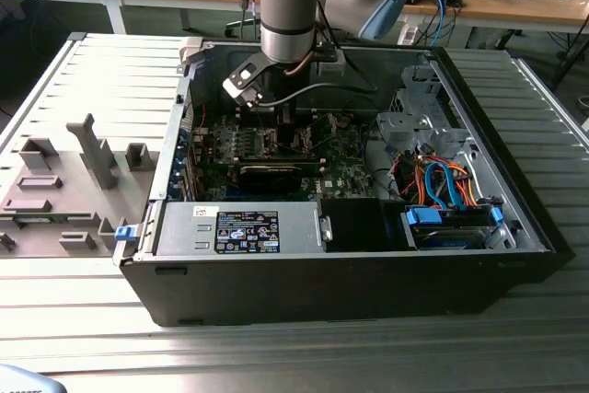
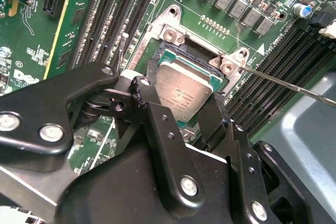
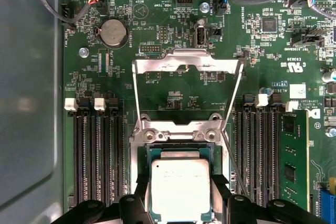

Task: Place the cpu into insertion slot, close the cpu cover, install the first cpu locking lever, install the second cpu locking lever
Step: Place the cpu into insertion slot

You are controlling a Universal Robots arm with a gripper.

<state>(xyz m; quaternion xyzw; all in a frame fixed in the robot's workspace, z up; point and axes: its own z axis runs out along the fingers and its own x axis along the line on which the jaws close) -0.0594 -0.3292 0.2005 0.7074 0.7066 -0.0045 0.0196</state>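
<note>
- On the exterior view's left, a grey tray (image 1: 55, 200) with holders lies on the ribbed metal surface (image 1: 515, 71).
- In the middle stands the open computer case (image 1: 350, 273). The arm (image 1: 290, 6) reaches down into it, over the green board (image 1: 276, 149).
- The step in hand is the first one: putting the cpu (image 3: 180, 190) into the insertion slot (image 3: 178, 150).
- The end effector (image 2: 184, 95) is clenched on the cpu, with a black finger (image 2: 144, 93) on each side edge.
- The cpu is right over the slot and lined up with it. It looks low inside, but I cannot be sure it lies fully flat.
- The cpu cover (image 3: 186, 65) is flipped open, away from the slot. A thin locking lever (image 2: 294, 85) sticks out loose. So those steps are not done.
- I think the move from here calls for a soft, straight touch, so the chip lies flat and does not slide sideways.
- On the exterior view's right, orange and blue cables (image 1: 442, 181) lie well apart from the work.
</note>
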